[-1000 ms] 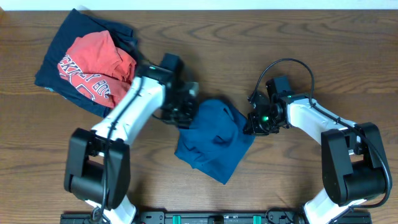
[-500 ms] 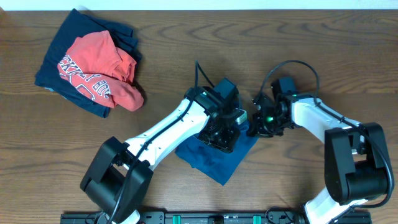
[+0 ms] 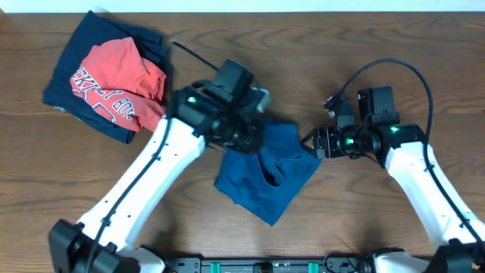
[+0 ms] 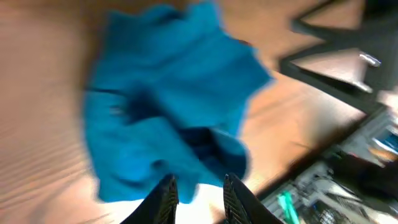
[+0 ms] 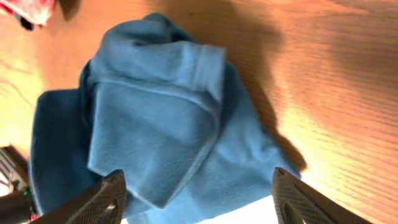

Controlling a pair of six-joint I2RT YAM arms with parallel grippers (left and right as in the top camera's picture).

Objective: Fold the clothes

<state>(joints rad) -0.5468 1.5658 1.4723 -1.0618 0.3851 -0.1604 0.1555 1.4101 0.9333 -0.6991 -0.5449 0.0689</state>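
The clothes, a teal-blue T-shirt, lie bunched in a rough folded heap at the table's middle, with a loose pocket of fabric near their right side. My left gripper hovers over the shirt's upper left edge. In the blurred left wrist view its jaws stand a little apart with nothing between them, and the shirt lies beyond the tips. My right gripper is just off the shirt's right corner. Its fingers are spread wide over the shirt and hold nothing.
A red shirt with white lettering lies on a dark navy garment at the back left. A black rail runs along the front edge. The right arm's cable loops above it.
My left gripper has pulled back up off the shirt, its jaws now parted. The right gripper has opened and drawn back to the right. The shirt lies released.
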